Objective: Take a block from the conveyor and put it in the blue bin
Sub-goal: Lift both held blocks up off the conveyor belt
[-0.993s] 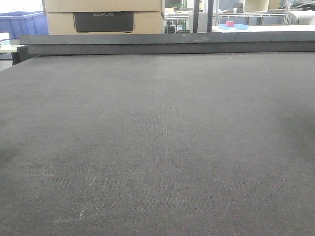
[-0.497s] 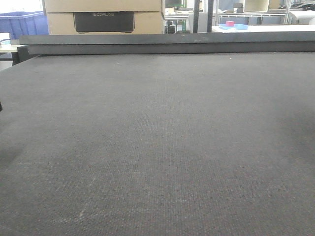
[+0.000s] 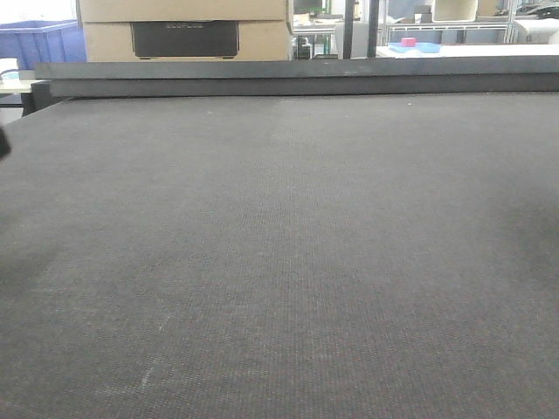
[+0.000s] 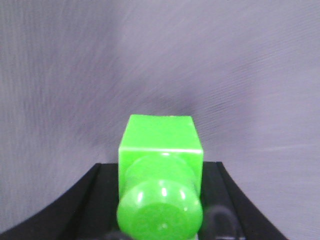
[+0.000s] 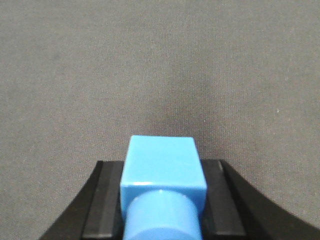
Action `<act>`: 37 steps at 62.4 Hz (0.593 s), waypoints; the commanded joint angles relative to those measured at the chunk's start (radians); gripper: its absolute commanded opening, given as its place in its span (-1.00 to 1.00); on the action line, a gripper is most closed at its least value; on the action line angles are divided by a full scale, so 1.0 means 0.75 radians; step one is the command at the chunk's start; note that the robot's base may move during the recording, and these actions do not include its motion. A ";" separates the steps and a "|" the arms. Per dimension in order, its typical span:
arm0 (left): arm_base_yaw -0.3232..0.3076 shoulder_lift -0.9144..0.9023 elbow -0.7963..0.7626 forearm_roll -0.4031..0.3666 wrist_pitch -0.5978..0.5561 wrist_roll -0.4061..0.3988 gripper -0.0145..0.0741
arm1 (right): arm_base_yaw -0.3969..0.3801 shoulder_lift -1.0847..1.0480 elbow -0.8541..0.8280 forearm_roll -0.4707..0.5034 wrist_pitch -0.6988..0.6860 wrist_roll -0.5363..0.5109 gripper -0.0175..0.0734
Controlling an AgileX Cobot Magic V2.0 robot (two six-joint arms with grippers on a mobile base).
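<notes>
In the front view the conveyor (image 3: 279, 244) is seen as a wide, dark grey woven belt that fills most of the frame, and it is closed off at its far side by a dark raised rail (image 3: 297, 78). No block is shown lying on the belt in this view. Beyond the rail, at the far left, the blue bin (image 3: 39, 42) is partly shown, just beside a cardboard box (image 3: 183, 10) with a black panel (image 3: 183, 38) set into its front. Far to the right, a small pink object (image 3: 408, 41) is seen on a white worktop (image 3: 472, 51).

In the left wrist view the left end effector (image 4: 161, 167) is closed on a green block (image 4: 160, 137), which is pinched between the two black fingers (image 4: 102, 185) with a round stud turned toward the camera. The belt behind it is smeared, so it cannot be told whether the block touches the matting.

In the right wrist view the right end effector (image 5: 160, 167) is likewise clamped on a blue block (image 5: 161, 155), which is flanked on both sides by the fingers (image 5: 105, 200) and held over the conveyor.
</notes>
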 commanded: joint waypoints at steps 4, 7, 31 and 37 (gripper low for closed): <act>-0.084 -0.186 0.000 -0.119 -0.222 0.128 -0.92 | 0.014 -0.033 0.001 -0.003 -0.063 -0.062 -0.98; -0.112 -0.251 0.011 -0.135 -0.340 0.137 -0.92 | 0.030 -0.056 0.001 -0.003 -0.092 -0.085 -0.98; -0.149 -0.706 0.180 -0.232 -0.893 0.137 -0.92 | 0.067 -0.214 0.091 -0.021 -0.339 -0.110 -0.97; -0.149 -0.792 0.224 -0.203 -0.886 0.137 -0.92 | 0.067 -0.321 0.208 -0.012 -0.534 -0.110 -0.97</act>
